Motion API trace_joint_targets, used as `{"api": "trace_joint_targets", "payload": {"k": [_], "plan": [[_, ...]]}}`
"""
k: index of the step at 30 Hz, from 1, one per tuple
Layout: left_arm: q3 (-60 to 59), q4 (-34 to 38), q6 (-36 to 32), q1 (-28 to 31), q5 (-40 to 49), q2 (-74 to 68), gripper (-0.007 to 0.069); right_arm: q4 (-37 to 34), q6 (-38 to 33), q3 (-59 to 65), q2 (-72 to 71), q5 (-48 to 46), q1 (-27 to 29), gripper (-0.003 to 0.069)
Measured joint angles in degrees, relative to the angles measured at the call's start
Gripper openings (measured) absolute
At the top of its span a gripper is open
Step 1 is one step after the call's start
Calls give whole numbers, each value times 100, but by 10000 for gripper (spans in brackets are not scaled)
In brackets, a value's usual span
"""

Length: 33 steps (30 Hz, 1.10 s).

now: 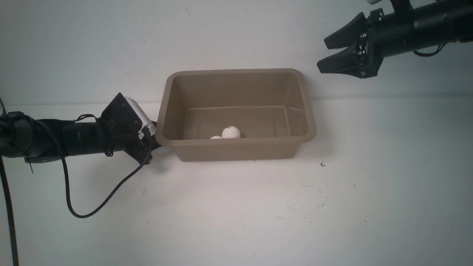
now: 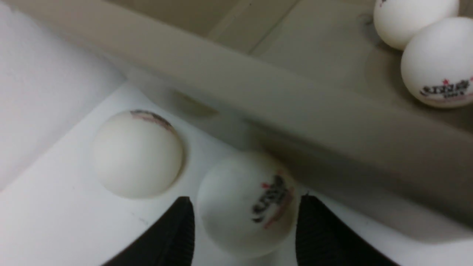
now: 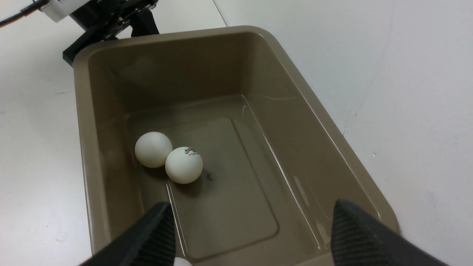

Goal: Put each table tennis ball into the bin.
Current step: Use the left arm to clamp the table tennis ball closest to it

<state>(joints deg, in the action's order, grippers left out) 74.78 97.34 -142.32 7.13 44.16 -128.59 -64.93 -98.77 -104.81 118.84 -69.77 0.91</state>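
white worktop (image 1: 236,207), white wall (image 1: 111,44) behind. we note the left fingers (image 2: 173,236) clasping a ball (image 2: 245,207) beside the bin (image 1: 236,149); right fingers (image 1: 336,61) spread, empty, raised near it.

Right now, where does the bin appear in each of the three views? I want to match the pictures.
Front view: the bin stands at the centre.
Left wrist view: it crosses slantwise, blurred, its inside at upper right.
Right wrist view: it fills the middle, down to the bottom edge.
Shared landmark: the pair of balls inside it.
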Motion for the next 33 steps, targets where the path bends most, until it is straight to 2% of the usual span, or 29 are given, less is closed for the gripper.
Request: {"api": "trace_joint_targets", "payload": {"k": [7,18,24,28,33], "plan": [[27,17,-43,-228,-393,0,332,0,0,0,0,0,0,514],[33,43,-28,-261,-523,7,318,0,0,0,0,-5,0,514],[28,29,-22,-261,-1203,312,317,20,-16,0,0,0,0,514],[16,29,6,-203,-1125,544,317,20,-69,0,0,0,0,514],[4,-252,614,-31,-716,877,317,20,-113,0,0,0,0,514]]}}
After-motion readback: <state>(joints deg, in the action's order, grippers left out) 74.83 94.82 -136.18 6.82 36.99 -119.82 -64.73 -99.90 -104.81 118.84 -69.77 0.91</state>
